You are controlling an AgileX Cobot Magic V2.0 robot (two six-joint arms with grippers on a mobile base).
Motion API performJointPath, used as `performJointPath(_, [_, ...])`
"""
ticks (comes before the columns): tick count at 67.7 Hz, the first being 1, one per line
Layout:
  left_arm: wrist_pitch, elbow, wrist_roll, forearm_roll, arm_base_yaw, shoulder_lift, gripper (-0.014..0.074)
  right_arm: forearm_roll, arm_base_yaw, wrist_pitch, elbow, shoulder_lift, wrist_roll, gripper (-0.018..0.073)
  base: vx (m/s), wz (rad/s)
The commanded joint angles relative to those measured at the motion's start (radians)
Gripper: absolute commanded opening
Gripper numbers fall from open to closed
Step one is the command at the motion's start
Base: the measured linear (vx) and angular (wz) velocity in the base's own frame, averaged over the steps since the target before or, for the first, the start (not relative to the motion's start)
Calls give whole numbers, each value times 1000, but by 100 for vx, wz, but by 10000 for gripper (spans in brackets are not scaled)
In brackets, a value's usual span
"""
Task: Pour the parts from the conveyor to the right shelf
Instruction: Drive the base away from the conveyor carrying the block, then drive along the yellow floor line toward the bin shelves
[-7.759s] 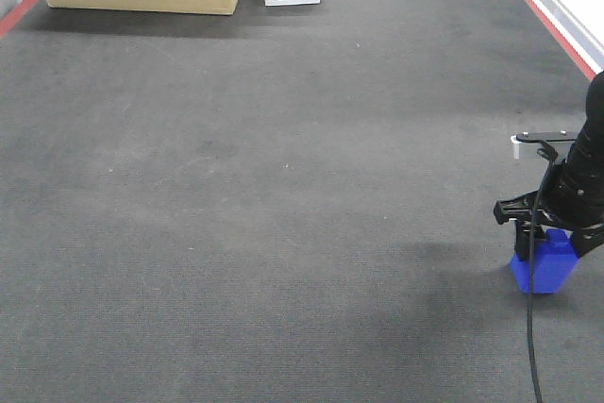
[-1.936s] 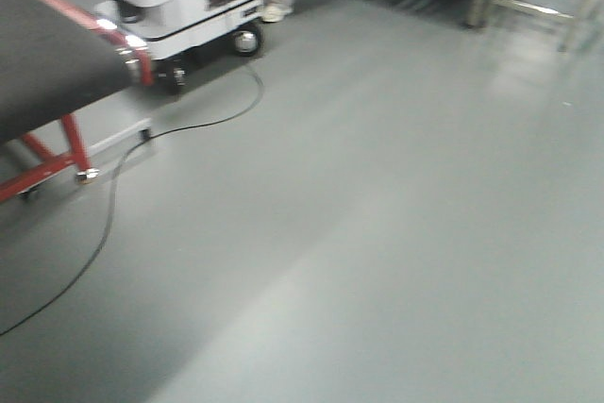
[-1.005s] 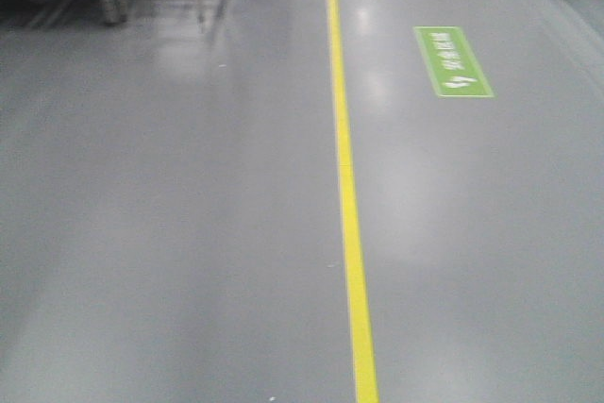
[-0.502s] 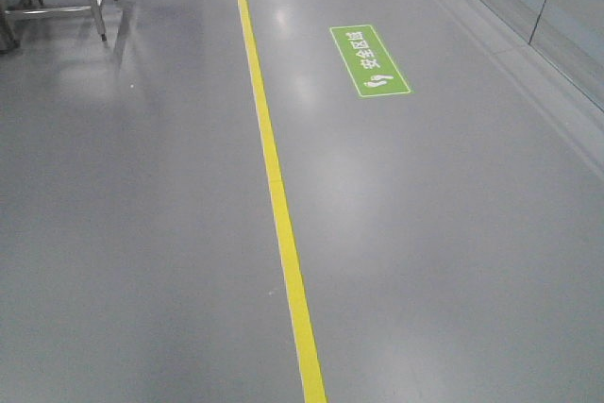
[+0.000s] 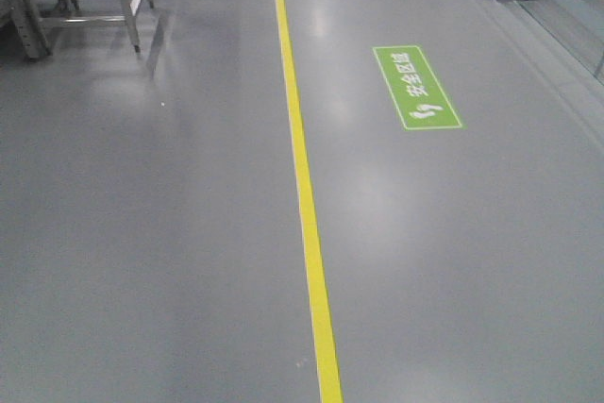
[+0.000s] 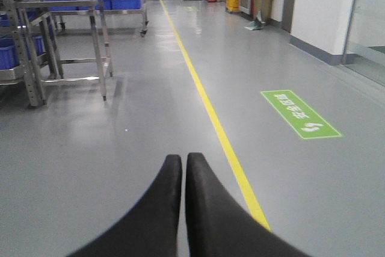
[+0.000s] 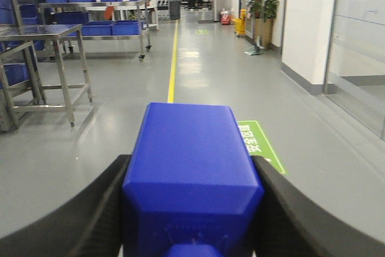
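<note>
A bright-blue part (image 7: 189, 148) fills the lower middle of the right wrist view, and my right gripper (image 7: 191, 167) is shut on it, with a black finger (image 7: 102, 209) pressed to each side. My left gripper (image 6: 183, 159) is shut and holds nothing; it hangs above bare grey floor. Stainless-steel shelf racks (image 6: 21, 58) carrying blue bins (image 6: 123, 2) stand at the left of both wrist views, well ahead of the grippers. Only a rack's legs (image 5: 132, 7) show at the top left of the front view. The conveyor is out of view.
A yellow floor line (image 5: 307, 205) runs away from me down the aisle, with a green floor sign (image 5: 416, 88) to its right. A white wall and glass panels (image 7: 361, 46) bound the right side. A potted plant (image 7: 264, 10) stands far down the aisle.
The front view has swung from the conveyor belt, across the floor, to this aisle. Over the last half second the yellow line, the sign and the rack legs have shifted right in the frame.
</note>
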Motion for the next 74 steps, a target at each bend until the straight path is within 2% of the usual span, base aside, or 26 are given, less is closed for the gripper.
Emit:
performJointPath(1, [-71, -19, -7, -1, -5, -5, -6, 4, -2, -77, -25, 12, 0, -5, 55, 27])
performJointPath(74, [-71, -19, -7, -1, -5, -5, -6, 4, -2, -77, -25, 12, 0, -5, 63, 9])
